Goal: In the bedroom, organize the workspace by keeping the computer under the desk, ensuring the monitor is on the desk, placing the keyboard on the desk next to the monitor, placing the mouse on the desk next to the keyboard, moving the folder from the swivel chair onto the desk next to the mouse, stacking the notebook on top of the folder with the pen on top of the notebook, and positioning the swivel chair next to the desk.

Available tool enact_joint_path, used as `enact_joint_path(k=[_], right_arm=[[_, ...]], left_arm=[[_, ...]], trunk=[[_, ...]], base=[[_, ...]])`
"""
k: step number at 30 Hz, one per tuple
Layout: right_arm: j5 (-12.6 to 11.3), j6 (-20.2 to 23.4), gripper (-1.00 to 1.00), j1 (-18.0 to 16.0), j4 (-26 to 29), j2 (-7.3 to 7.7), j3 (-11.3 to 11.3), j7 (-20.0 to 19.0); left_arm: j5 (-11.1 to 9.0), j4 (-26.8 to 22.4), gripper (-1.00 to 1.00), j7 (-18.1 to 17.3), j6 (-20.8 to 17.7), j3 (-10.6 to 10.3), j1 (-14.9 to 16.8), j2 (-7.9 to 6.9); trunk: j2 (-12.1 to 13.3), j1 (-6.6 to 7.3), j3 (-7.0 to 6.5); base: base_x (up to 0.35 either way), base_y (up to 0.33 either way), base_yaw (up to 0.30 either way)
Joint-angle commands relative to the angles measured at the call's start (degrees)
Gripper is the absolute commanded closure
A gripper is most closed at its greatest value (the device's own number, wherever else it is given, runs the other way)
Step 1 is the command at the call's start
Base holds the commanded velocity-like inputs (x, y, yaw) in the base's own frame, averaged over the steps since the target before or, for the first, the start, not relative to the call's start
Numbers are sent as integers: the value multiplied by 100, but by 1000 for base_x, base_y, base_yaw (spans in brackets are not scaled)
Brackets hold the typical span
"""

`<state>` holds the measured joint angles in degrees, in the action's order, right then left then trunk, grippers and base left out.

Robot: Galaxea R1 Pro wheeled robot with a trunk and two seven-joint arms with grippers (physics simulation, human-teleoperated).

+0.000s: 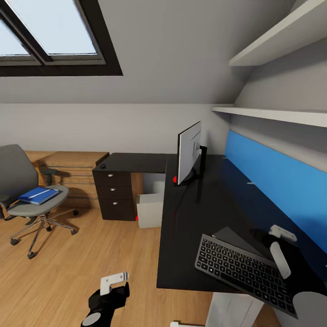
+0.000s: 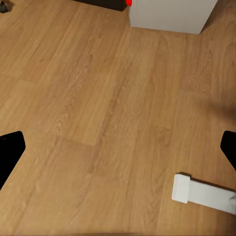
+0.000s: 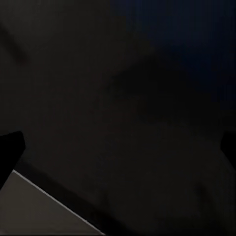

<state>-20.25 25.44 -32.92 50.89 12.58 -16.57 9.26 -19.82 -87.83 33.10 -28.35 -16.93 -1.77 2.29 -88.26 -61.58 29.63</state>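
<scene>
The right gripper [image 1: 278,247] is hovering over the keyboard [image 1: 247,268] lying near the desk [image 1: 200,213] edge, well short of the monitor [image 1: 189,152], its jaws open, while the left gripper [image 1: 113,284] is hanging open, idle.

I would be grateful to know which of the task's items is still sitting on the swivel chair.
The blue folder lies on the grey chair seat; the monitor and keyboard are at the desk.
</scene>
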Motion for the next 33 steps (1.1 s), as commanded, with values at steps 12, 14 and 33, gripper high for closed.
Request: enact_joint_path(k=[12, 14, 33], right_arm=[[-91, 83, -100, 135, 173, 6, -3, 41], [-93, 84, -100, 136, 172, 6, -4, 41], [-118, 417, -100, 136, 10, 7, -95, 53]], left_arm=[[-59, 2, -100, 43, -12, 3, 4, -9], [-55, 2, -100, 41, -12, 4, 4, -10], [-50, 3, -100, 52, -7, -3, 1, -10]], trunk=[[-3, 0, 5], [-3, 0, 5], [-3, 0, 5]], base=[[-52, 0, 0], [-276, 0, 0], [-60, 0, 0]])
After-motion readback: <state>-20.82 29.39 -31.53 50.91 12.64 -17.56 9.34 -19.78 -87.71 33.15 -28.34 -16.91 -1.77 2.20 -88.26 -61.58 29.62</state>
